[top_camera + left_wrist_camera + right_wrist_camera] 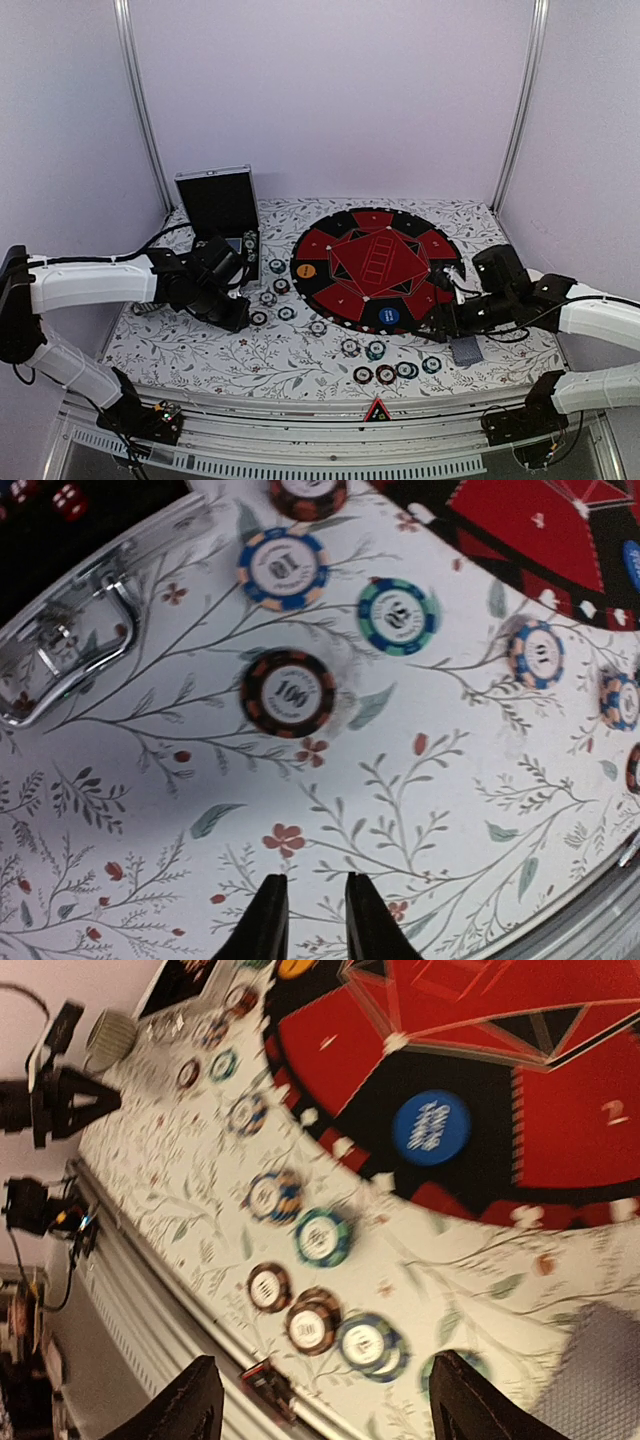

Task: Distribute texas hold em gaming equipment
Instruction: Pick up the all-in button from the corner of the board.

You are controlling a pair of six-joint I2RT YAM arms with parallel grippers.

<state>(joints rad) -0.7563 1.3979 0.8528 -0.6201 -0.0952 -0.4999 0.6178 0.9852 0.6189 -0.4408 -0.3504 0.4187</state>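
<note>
Several striped poker chips lie on the floral cloth in front of the round mat, among them a front row (386, 374). An orange button (306, 270) and a blue button (389, 316) lie on the mat. A grey-blue card stack (466, 350) lies just in front of my right gripper (440, 322). Its fingers stand wide apart and empty above the front chips (312, 1325). A red-black triangle (377, 411) sits on the front rail. My left gripper (235, 315) is empty, its fingers (265, 920) slightly apart over bare cloth, short of a brown chip (288, 692).
The large red-and-black mat (375, 265) fills the middle of the table. The silver-edged black case (218, 205) stands open at the back left, and its handle (70, 650) shows in the left wrist view. The table's front rail (300, 405) runs close below the chips.
</note>
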